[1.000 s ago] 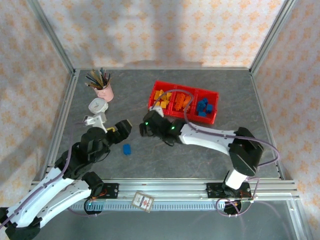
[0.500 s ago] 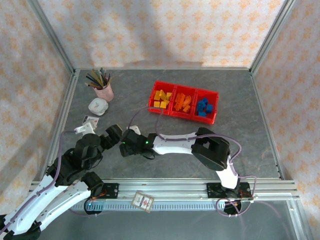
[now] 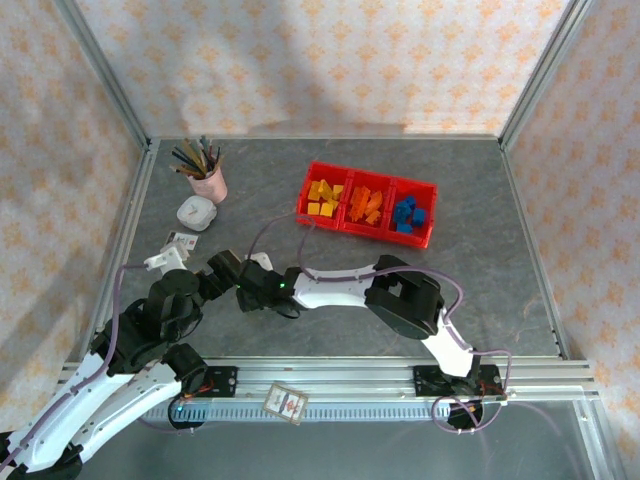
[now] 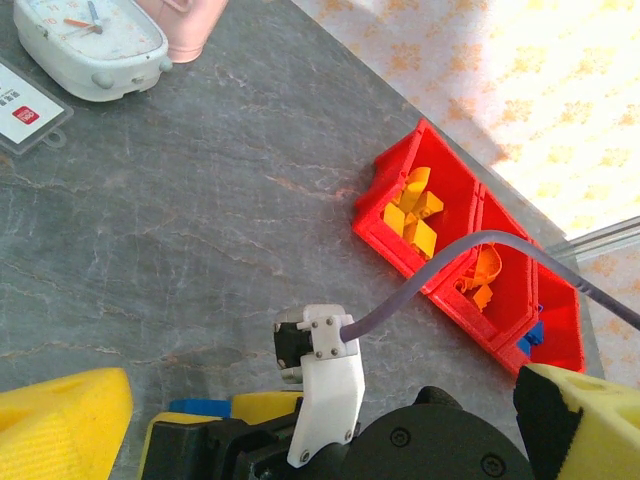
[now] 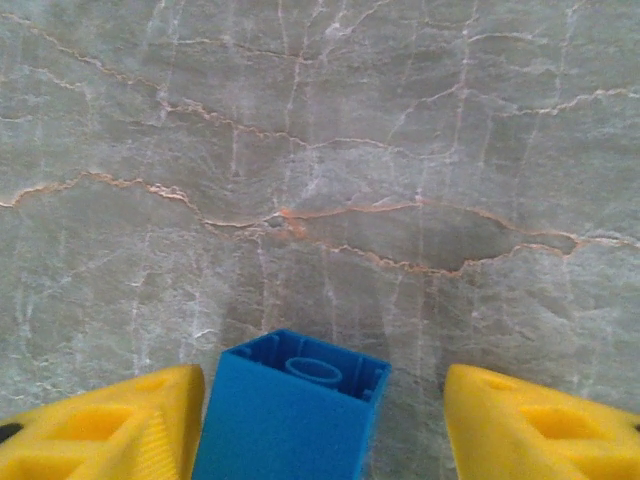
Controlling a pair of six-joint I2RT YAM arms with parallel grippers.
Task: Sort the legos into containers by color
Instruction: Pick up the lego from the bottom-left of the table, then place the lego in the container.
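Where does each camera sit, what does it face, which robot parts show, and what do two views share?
Top external: above and behind the bases, looking down on the red tray and both arms.
Left wrist: well above the table, looking across to the tray, past the open left hand.
Right wrist: low, facing a blue brick inside the open right hand.
Shared: top external and left wrist both show the tray.

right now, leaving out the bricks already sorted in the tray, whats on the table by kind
red tray: 1
pink cup of pencils: 1
white clock: 1
white card: 1
blue brick outside the tray: 1
Total: 5
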